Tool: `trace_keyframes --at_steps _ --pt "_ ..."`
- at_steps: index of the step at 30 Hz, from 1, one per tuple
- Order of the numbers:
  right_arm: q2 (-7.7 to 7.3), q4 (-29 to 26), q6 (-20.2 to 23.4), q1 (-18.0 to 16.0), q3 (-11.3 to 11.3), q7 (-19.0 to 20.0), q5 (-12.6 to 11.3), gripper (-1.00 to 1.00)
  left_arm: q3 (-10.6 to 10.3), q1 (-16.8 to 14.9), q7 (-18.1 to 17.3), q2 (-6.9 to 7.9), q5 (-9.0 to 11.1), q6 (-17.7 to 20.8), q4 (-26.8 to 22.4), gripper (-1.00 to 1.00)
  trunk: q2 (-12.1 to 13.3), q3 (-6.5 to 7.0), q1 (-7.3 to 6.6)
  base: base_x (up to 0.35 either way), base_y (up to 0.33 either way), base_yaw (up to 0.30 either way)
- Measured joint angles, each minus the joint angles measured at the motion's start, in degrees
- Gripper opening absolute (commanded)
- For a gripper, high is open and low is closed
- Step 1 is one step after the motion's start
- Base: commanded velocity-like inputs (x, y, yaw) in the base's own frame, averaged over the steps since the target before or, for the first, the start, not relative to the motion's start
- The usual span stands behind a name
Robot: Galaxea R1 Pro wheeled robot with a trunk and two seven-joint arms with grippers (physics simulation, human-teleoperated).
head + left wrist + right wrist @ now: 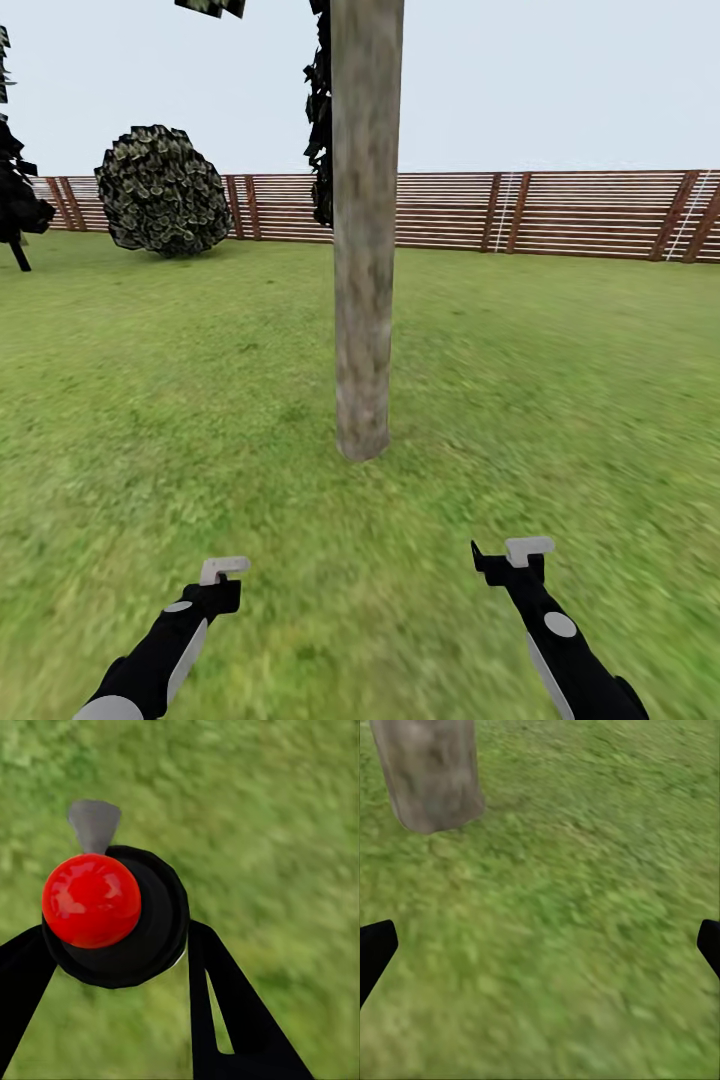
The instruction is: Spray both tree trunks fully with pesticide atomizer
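Observation:
One tree's thick mottled grey-brown trunk point(365, 250) rises from the grass floor point(200, 420) straight ahead; its base point(431, 772) also shows in the right wrist view. My left gripper point(222, 578) hovers low over the grass, short of the trunk and to its left. In the left wrist view this gripper point(116, 937) is shut on the pesticide atomizer point(157, 922), a round black body with a red cap and a grey nozzle. My right gripper point(512, 560) hangs to the right of the trunk, open point(540, 949), nothing between its fingers. No mist is visible.
A brown slatted fence point(560, 215) closes the lawn at the back. A round bush point(163, 190) stands at the back left, and a dark thin-trunked tree point(15, 200) at the far left edge. Open grass lies on both sides of the trunk.

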Motion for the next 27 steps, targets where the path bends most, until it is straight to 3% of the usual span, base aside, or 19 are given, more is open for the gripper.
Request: trace_keyframes --at_steps 10,27 --pt "0.01 0.00 0.03 0.00 0.00 0.03 0.00 1.00 0.00 0.00 -0.14 0.00 0.01 0.00 0.00 -1.00 0.00 0.00 0.00 0.026 0.000 0.000" --pt "0.00 -0.08 -0.06 0.00 0.00 0.08 0.00 1.00 0.00 0.00 -0.15 0.00 0.03 0.00 0.00 -1.00 0.00 0.00 0.00 0.281 0.000 0.000"
